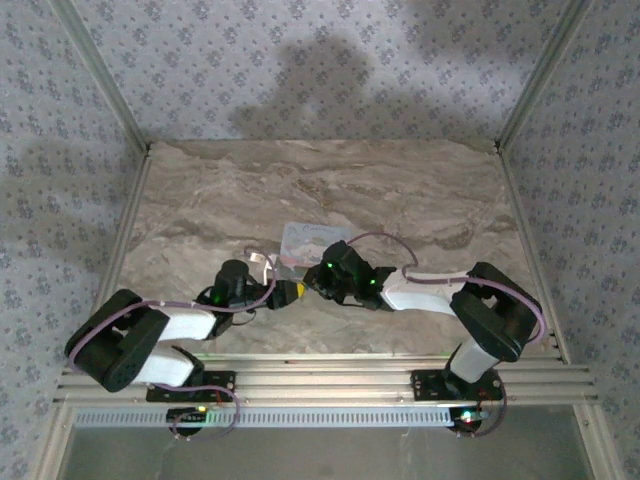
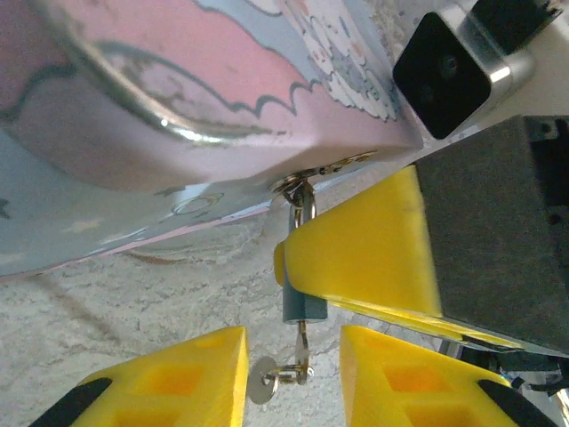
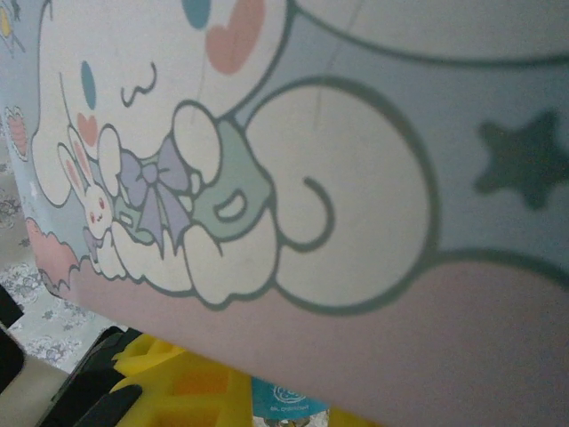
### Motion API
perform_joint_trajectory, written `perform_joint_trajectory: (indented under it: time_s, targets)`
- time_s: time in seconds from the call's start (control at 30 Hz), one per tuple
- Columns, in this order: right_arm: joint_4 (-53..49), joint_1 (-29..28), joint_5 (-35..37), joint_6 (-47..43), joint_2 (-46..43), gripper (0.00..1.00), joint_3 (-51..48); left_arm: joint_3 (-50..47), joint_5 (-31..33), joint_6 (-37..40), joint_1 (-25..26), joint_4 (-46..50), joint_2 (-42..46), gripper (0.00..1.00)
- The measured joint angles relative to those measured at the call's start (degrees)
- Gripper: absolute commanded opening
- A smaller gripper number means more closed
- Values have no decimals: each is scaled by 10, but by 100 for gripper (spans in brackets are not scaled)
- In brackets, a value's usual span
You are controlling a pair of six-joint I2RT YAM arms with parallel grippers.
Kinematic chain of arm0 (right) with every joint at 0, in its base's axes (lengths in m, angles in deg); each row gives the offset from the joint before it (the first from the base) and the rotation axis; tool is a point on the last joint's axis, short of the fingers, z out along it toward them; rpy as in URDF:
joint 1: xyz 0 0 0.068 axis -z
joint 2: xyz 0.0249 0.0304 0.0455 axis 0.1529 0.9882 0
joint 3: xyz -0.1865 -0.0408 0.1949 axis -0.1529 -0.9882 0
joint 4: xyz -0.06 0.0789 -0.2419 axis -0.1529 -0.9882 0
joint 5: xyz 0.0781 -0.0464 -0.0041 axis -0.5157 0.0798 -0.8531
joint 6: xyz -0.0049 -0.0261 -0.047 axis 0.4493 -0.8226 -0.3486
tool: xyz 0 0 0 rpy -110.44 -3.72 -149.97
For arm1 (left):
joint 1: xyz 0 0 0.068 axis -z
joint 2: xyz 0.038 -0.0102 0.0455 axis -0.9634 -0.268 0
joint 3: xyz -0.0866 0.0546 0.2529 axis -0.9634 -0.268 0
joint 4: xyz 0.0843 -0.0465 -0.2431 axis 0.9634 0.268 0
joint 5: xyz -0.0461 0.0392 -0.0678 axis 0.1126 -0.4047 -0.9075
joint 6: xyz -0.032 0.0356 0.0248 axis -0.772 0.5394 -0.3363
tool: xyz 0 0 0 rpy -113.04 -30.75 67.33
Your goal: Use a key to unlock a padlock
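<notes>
The small bluish padlock (image 2: 303, 305) hangs from the hasp on the front of the cartoon-printed tin (image 2: 178, 98). A small silver key (image 2: 303, 345) sticks in its underside, with a ring and round tag (image 2: 263, 380) dangling from it. My left gripper (image 2: 293, 384) is open, one yellow finger on each side of the key and touching neither it nor the ring. My right gripper (image 3: 289, 405) is shut on the padlock (image 3: 286, 398); one of its yellow fingers (image 2: 364, 253) covers the lock's upper body. In the top view both grippers, left (image 1: 288, 292) and right (image 1: 313, 283), meet at the tin's near edge.
The tin (image 1: 312, 243) lies mid-table on the marble-patterned top (image 1: 400, 200), and its printed lid (image 3: 293, 160) sits close to the right wrist camera. Aluminium frame posts stand at the table's corners. The right wrist's camera housing (image 2: 453, 62) hangs near the left gripper.
</notes>
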Motion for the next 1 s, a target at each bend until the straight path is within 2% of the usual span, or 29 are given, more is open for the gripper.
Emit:
perform_joint_trajectory:
  time_s: [0.23,0.47,0.67,0.83,1.0]
  targets:
    - [0,0,0,0,-2,0,0,0,0,0,3,-3,-6,32]
    - [0,0,0,0,-2,0,0,3,2,-7,26,-23,-43,24]
    - [0,1,0,0,-5,0,-4,3,21,-5,26,-18,-28,34]
    - [0,2,0,0,-10,0,-7,3,31,0,23,0,15,35]
    - [0,2,0,0,-10,0,-7,3,31,0,21,1,16,31]
